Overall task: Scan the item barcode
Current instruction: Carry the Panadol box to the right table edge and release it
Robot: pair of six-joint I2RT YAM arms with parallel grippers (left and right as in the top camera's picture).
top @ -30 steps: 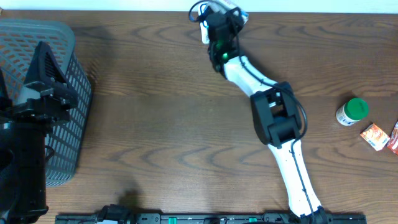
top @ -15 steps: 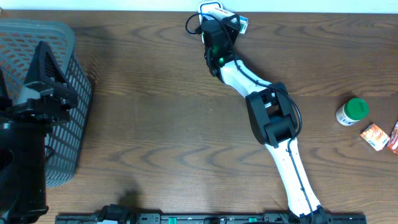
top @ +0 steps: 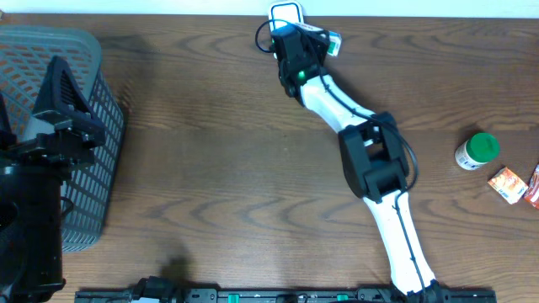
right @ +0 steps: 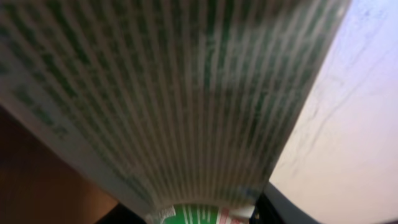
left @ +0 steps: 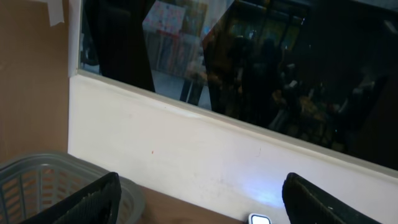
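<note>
Wooden table (top: 210, 151); packet (right: 174, 93) shows green stripes, print blurred.

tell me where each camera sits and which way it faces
overhead: above the table, looking down; left arm, right arm, basket, scanner show
left wrist: on the left gripper, facing the wall; its two fingers frame the view
right wrist: on the right gripper, close against the striped item; finger edges show
shared: overhead and left wrist both see basket, scanner
</note>
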